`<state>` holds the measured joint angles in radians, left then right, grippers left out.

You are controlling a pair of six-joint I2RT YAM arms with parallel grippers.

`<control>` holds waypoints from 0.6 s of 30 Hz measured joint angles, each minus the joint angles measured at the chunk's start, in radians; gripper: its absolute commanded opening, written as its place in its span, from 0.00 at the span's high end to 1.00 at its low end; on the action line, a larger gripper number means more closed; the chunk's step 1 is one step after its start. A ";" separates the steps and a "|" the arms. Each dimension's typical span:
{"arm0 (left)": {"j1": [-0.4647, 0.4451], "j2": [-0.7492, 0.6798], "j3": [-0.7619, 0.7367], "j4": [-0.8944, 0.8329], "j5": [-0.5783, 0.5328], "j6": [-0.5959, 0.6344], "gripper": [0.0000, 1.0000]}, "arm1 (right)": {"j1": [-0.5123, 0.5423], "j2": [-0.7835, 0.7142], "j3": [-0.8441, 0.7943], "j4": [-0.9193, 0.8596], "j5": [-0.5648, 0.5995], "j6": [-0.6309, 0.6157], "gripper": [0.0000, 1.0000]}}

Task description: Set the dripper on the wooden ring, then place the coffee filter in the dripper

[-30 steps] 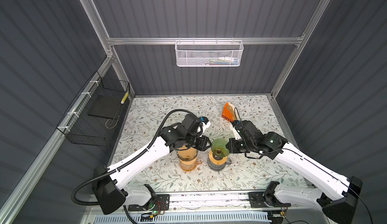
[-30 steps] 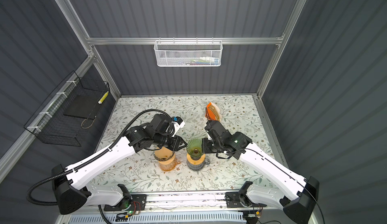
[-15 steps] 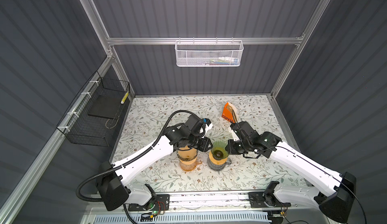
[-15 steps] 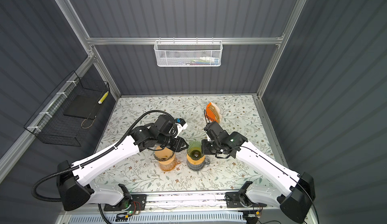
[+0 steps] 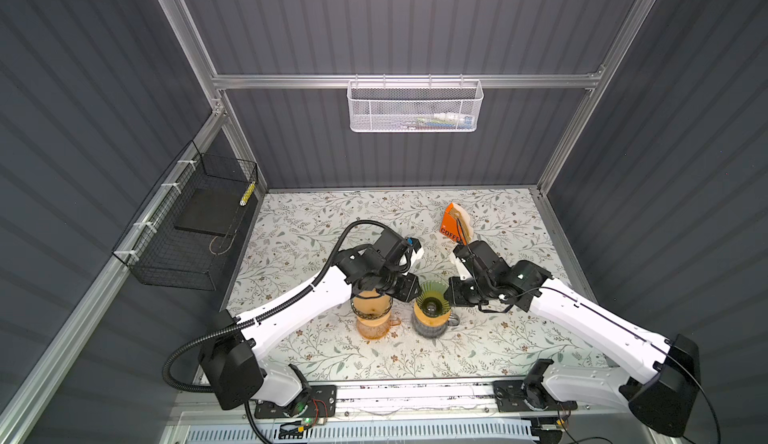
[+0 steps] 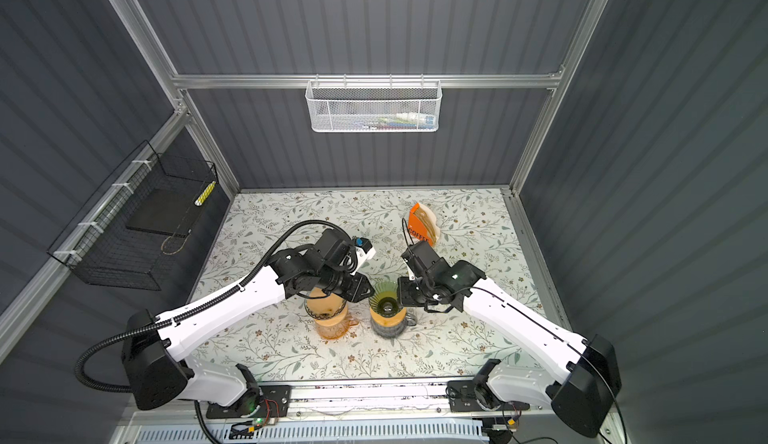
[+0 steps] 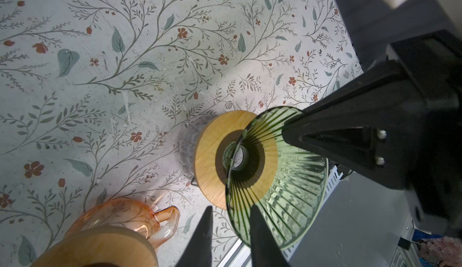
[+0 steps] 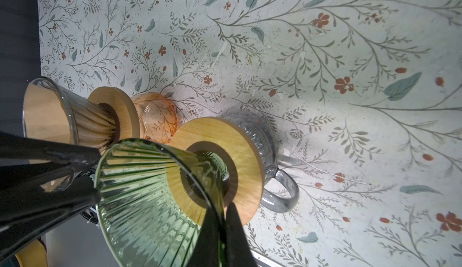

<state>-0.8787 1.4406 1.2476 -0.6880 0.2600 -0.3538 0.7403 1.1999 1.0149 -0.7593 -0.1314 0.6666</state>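
Note:
A green ribbed glass dripper (image 5: 432, 296) (image 8: 150, 190) sits on a wooden collar (image 7: 210, 153) atop a grey glass carafe (image 8: 262, 138). My right gripper (image 8: 222, 208) is shut on the dripper's rim. My left gripper (image 7: 231, 210) straddles the opposite side of the rim, open, one finger outside and one seen through the glass. The green dripper holds no paper. Beige coffee filters stick out of an orange box (image 5: 455, 223) at the back. A clear dripper (image 8: 50, 113) on an orange carafe (image 5: 374, 325) is lined with brown paper.
The orange carafe stands right beside the grey one, under my left wrist. A white mesh basket (image 5: 415, 107) hangs on the back wall and a black wire basket (image 5: 191, 230) on the left wall. The table's front rail (image 5: 415, 392) runs in front of both carafes.
My left gripper's jaws have narrowed around the green dripper's rim. The right gripper keeps its grip, and its arm has shifted a little to the left.

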 measured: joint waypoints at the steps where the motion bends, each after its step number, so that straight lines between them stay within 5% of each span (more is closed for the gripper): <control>1: 0.000 0.002 0.000 0.000 -0.002 0.001 0.75 | -0.002 0.000 -0.003 0.002 -0.001 0.000 1.00; 18: -0.022 0.040 0.000 -0.006 -0.009 0.007 0.84 | -0.008 0.001 -0.022 0.019 -0.008 0.003 1.00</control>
<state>-0.9005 1.4811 1.2480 -0.6941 0.2508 -0.3466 0.7319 1.2011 0.9928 -0.7399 -0.1394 0.6701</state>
